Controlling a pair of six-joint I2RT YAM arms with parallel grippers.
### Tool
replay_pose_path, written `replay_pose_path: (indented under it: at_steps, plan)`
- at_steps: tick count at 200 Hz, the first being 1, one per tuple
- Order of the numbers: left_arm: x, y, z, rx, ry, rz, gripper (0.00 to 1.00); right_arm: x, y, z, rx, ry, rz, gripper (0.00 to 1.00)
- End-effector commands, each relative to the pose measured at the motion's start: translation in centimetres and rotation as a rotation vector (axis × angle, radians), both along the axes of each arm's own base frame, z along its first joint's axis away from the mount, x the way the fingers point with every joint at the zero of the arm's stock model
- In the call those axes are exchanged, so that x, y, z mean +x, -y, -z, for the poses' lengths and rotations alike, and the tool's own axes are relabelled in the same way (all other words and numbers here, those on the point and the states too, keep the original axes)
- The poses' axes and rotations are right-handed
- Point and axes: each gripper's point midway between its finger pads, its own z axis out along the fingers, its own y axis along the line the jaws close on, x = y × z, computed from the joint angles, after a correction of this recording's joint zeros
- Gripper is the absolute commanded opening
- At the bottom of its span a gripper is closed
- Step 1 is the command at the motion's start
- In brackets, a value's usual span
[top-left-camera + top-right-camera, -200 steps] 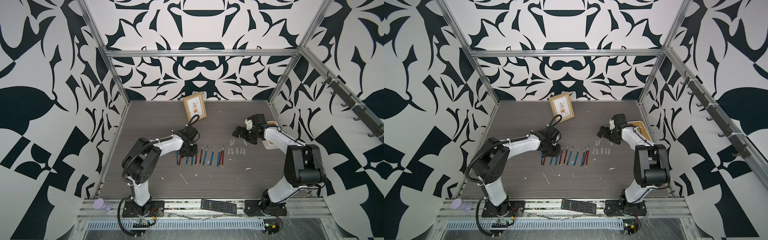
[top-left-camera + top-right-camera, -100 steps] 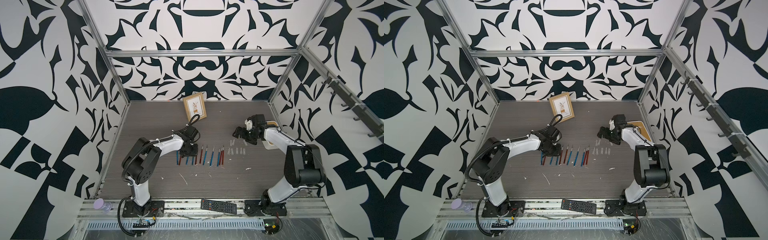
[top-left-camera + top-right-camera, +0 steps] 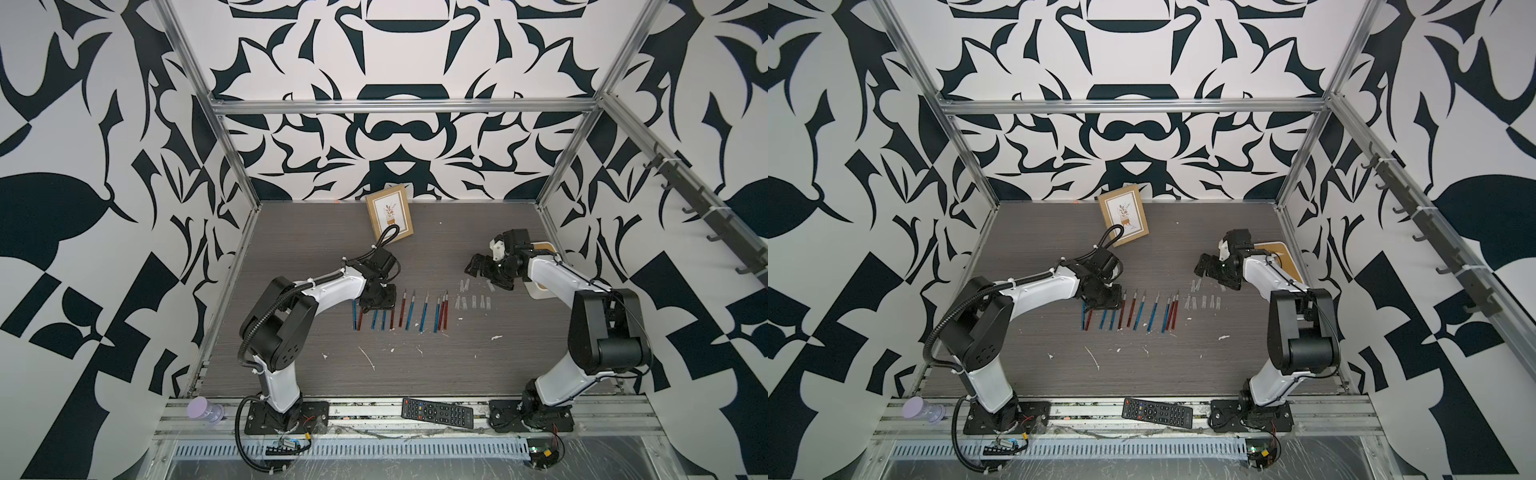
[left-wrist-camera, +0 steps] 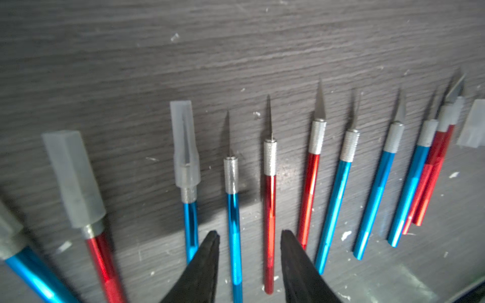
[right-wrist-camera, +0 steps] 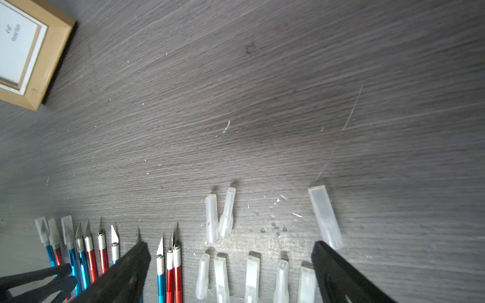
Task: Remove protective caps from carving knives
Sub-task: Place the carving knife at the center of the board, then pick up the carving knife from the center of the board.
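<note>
Several carving knives [image 3: 409,309] [image 3: 1138,311] with blue or red handles lie in a row mid-table. Three at the row's left end wear protective caps [image 4: 185,144] [image 5: 53,230]; the others show bare blades. My left gripper [image 4: 249,236] [image 3: 376,301] hovers low over the row, open. A bare blue knife [image 4: 233,223] and a bare red knife [image 4: 269,223] lie flat between its fingers, ungripped. Several loose caps [image 5: 252,278] [image 3: 473,300] lie right of the knives. My right gripper [image 5: 231,246] [image 3: 478,268] hangs wide open above them, holding nothing.
A framed picture [image 3: 390,218] leans at the back wall. A white-rimmed tray [image 3: 540,291] sits under my right arm. A black remote [image 3: 437,412] and a purple cup [image 3: 203,409] rest on the front rail. White flecks [image 3: 368,357] dot the table.
My left gripper's jaws have spread apart over the knife row while the arm stayed in place. My right arm has not moved.
</note>
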Motion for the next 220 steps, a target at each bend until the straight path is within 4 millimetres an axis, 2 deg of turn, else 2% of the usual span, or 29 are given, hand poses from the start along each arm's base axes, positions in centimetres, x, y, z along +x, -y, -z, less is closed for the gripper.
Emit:
replay_pose_path:
  at_steps: [1,20,42,47,55,74,116,161,201,220]
  plan:
    - [0.5,0.1,-2.9,-0.022,0.048,-0.007,0.54,0.3,0.0,-1.2,0.013,0.034,0.011,0.99]
    - [0.5,-0.1,-3.5,-0.018,0.061,-0.011,0.65,0.4,-0.1,-1.5,0.02,0.043,0.012,0.99]
    - [0.5,-0.8,-3.6,0.014,0.075,-0.009,0.84,0.4,-0.2,-1.5,0.023,0.029,0.01,0.99]
    - [0.4,-1.1,-3.6,0.026,0.076,-0.009,0.91,0.4,-0.2,-1.4,0.022,0.024,0.005,0.99]
    - [0.4,-1.5,-3.5,0.048,0.079,-0.014,0.95,0.3,-0.2,-1.3,0.022,0.018,0.005,0.99]
    - [0.3,-2.6,-3.3,0.103,0.081,-0.018,1.0,0.3,-0.3,-1.0,0.025,0.01,0.004,0.99]
    - [-0.3,-4.9,-2.8,0.208,0.078,-0.026,1.0,0.5,-0.6,-1.1,0.046,0.019,-0.005,1.0]
    - [-0.6,-5.1,-2.2,0.223,0.063,-0.012,0.86,0.7,-0.9,-1.2,0.058,0.026,-0.007,1.0]
    - [-0.6,-4.6,-1.5,0.217,0.04,0.001,0.59,0.6,-1.0,-1.2,0.07,0.028,-0.012,0.99]
    - [-0.6,-4.3,-1.0,0.211,0.028,0.006,0.52,0.6,-1.0,-1.5,0.069,0.037,-0.012,1.0]
